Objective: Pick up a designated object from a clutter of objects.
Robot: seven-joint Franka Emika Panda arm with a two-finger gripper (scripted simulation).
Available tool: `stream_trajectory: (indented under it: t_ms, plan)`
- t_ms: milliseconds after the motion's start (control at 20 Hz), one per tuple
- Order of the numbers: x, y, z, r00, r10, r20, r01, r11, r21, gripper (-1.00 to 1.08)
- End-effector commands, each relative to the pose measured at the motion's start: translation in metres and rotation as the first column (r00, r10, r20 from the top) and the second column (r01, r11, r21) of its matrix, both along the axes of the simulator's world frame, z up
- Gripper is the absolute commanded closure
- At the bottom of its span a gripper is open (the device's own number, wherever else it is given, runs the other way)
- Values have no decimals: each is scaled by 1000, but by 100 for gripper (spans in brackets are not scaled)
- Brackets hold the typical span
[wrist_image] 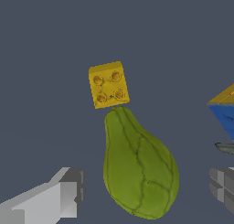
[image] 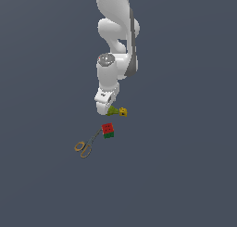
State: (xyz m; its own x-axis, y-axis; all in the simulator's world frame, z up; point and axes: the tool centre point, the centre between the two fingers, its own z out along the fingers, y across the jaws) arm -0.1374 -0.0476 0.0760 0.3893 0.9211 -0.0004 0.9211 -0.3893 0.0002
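The gripper [image: 109, 111] is low over the desk [image: 185, 166], right at the pear [image: 112, 111], which lies on the desk. In the wrist view the two fingers [wrist_image: 55, 198] stand apart with the pear [wrist_image: 137, 168] between them. A gap shows on each side, so neither finger touches it.

The pear is olive green, rounded and veined. Its narrow end touches, or nearly touches, the yellow cube [wrist_image: 109, 84], which has four studs on its face. In the exterior view the yellow cube [image: 123, 112] sits just beside the pear, on the exterior view's right.

The red-and-green cube [image: 108, 130] lies near the pear, toward the bottom of the exterior view. The scissors [image: 87, 145] with orange loop handles lie beyond that cube from the pear, their tip close to the cube.
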Motion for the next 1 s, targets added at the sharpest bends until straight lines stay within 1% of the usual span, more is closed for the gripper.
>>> stream_trajectory:
  t_ms: [0, 300, 650, 700, 950]
  plan:
    - [0, 0, -10, 1000, 0, 0, 0, 1000, 0, -92]
    - [-1, 0, -30, 1000, 2, 0, -2, 1000, 0, -92]
    - [0, 0, -35, 1000, 3, 0, -3, 1000, 0, -92]
    - [0, 0, -35, 1000, 3, 0, -3, 1000, 0, 108]
    - [0, 0, -35, 1000, 3, 0, -3, 1000, 0, 108]
